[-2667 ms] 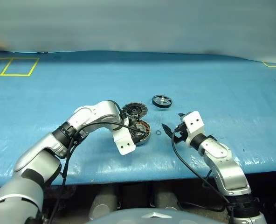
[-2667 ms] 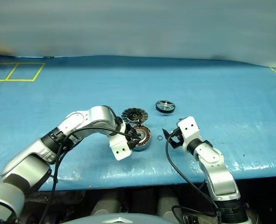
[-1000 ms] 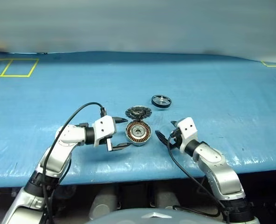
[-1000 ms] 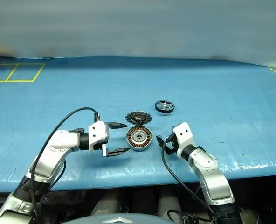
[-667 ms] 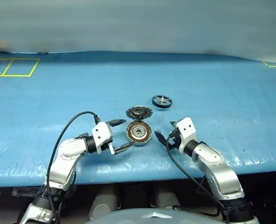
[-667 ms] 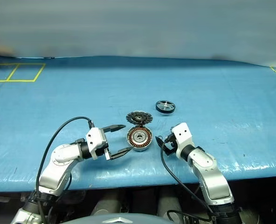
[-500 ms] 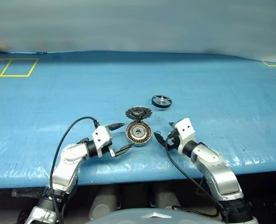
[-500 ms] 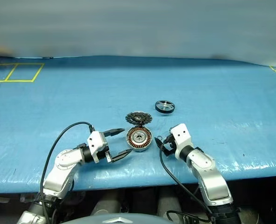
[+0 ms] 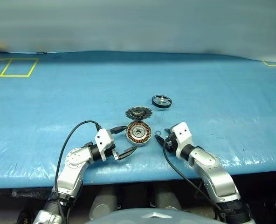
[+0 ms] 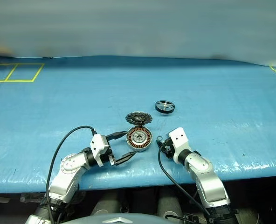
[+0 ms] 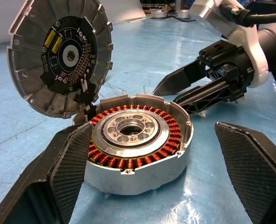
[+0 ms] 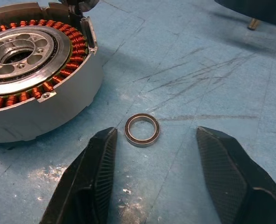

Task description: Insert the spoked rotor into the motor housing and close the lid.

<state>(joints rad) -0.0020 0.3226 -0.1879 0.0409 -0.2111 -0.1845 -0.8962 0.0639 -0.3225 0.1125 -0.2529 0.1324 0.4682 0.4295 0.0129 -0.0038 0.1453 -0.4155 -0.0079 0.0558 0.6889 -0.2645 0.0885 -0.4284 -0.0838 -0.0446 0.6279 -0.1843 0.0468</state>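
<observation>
Nothing is assembled yet: the spoked rotor [image 9: 162, 101] lies apart from the motor housing [image 9: 138, 132], lid [image 9: 138, 112] off, both grippers' fingers [image 12: 97, 172] open and empty.

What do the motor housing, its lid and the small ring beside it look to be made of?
Motor housing: matte silvery metal, probably aluminium, ringed with glossy copper-coloured wire coils. Lid: dull grey ribbed metal, seemingly cast, carrying a black circuit board. Small ring: shiny steel-like rim, darker inner band.
</observation>
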